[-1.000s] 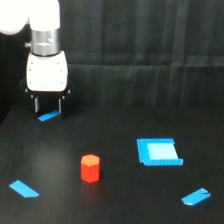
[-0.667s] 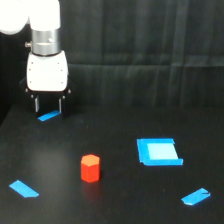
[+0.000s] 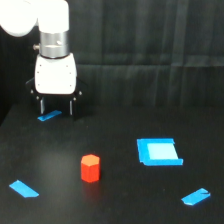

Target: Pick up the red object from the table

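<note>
You have one red block (image 3: 90,168) standing upright on the black surface (image 3: 115,200), toward the lower centre of the exterior view. One blue square (image 3: 158,151) lies flat to the block's right in that view, well apart from it. Three blue tape strips: one (image 3: 49,116) under the pincer, one (image 3: 24,188) near the lower left edge, one (image 3: 195,197) near the lower right.

One arm, white, up at the view's upper left. Your pincer (image 3: 56,106) points straight down, its two dark fingers (image 3: 42,106) spread with a clear gap between them, nothing held. It sits over or just above the far strip; contact with the surface can't be told. It is well apart from the block.

Bare black surface lies all round the block. The surface's far edge meets a dark curtain (image 3: 150,35) behind the arm.
</note>
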Robot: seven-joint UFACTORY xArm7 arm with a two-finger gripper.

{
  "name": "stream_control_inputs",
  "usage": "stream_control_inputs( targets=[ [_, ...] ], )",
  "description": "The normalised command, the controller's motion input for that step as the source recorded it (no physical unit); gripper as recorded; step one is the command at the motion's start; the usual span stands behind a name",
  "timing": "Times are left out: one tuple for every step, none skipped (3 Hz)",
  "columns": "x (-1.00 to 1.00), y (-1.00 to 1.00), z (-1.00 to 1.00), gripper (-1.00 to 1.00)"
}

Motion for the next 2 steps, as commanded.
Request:
stream_control_inputs(
  targets=[
    [0.89, -0.61, -0.26, 0.96],
    [0.61, -0.68, 0.02, 1.00]
  ],
)
